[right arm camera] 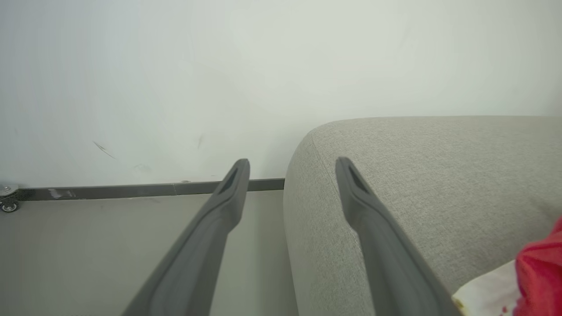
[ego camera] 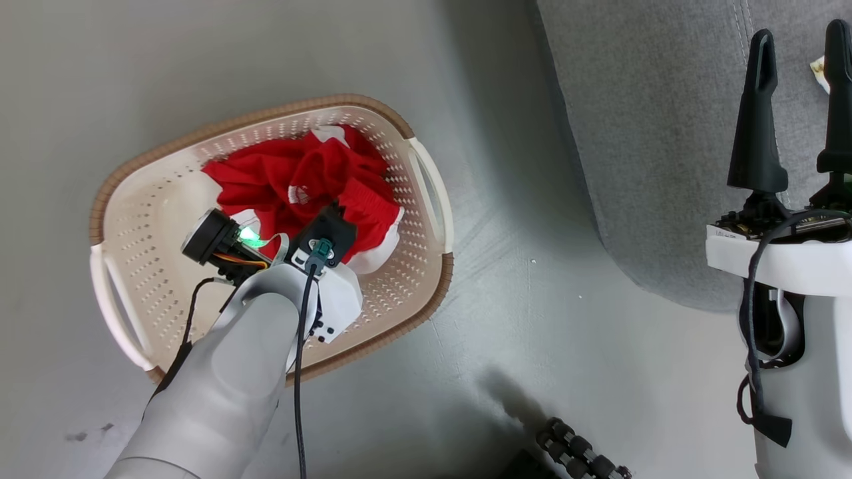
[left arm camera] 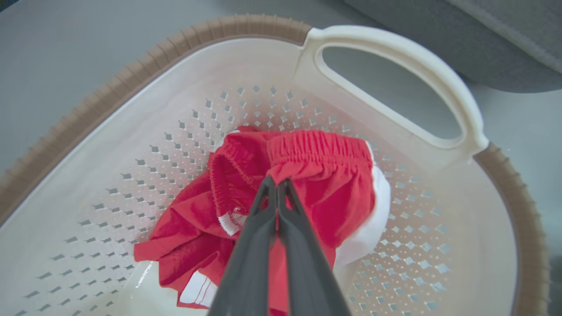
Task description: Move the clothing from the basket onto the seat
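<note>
The cream basket (ego camera: 266, 116) with a brown rim stands on the floor at the left, holding a heap of red clothing (ego camera: 293, 173) with white trim. My left arm (ego camera: 313, 273) reaches down into it. In the left wrist view my left gripper (left arm camera: 276, 182) is shut, its tips pinching a fold of the red clothing (left arm camera: 333, 175) just below an elastic waistband, near the basket's handle (left arm camera: 395, 44). My right gripper (ego camera: 801, 40) hangs open over the grey seat (ego camera: 652, 133). Its own view has it (right arm camera: 293, 164) open and empty at the seat's (right arm camera: 417, 175) rounded corner. Another red and white garment (right arm camera: 540, 263) lies on the seat.
Grey floor (ego camera: 532, 279) separates the basket from the seat. A dark ribbed part of the robot's base (ego camera: 572, 449) sits at the bottom edge. Beyond the seat are a pale wall and a dark baseboard (right arm camera: 131, 191), with a small caster (right arm camera: 6, 197) at the far left.
</note>
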Robot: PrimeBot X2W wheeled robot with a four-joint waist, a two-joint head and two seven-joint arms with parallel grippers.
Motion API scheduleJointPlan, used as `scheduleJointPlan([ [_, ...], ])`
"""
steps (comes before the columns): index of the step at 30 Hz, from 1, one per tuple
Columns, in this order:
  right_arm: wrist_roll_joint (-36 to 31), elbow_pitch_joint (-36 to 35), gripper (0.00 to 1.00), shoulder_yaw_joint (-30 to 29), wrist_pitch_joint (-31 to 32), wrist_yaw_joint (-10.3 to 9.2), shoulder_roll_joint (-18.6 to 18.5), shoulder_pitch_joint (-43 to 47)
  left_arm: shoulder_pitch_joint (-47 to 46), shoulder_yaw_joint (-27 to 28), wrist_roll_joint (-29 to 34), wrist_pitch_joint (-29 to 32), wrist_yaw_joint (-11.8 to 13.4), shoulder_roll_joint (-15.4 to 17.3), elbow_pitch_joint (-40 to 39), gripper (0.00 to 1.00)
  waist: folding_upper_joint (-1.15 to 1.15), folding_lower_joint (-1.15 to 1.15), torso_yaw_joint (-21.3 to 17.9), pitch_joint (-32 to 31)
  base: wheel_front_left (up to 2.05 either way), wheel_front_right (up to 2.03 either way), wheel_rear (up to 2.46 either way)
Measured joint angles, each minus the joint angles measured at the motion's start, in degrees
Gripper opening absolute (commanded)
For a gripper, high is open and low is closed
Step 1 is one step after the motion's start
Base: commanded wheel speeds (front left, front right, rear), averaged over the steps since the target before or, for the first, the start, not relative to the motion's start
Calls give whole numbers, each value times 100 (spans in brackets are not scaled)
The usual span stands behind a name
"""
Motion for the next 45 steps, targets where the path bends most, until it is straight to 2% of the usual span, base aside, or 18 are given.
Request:
scheduleJointPlan([
  [8, -131, 98, 100, -83, -1, 0, -3, -1, 39, 16, -57, -32, 65, -10, -304, 0, 0, 0, 179, -232, 0, 0, 0],
  [18, -535, 140, 100, -256, -5, 0, -7, 9, 463, 104, -175, -32, 200, -9, -1462, 0, 0, 0, 446, -620, 0, 0, 0],
  [33, -761, 231, 100, -437, -5, 0, -15, 44, 1040, 374, -424, -33, 470, 187, -2944, 0, 0, 0, 839, -1351, 0, 0, 0],
  [45, -823, 328, 100, -450, -5, 0, -24, 288, 1362, 590, -480, -35, 530, 436, -4005, 0, 0, 0, 1071, -2011, 0, 0, 0],
])
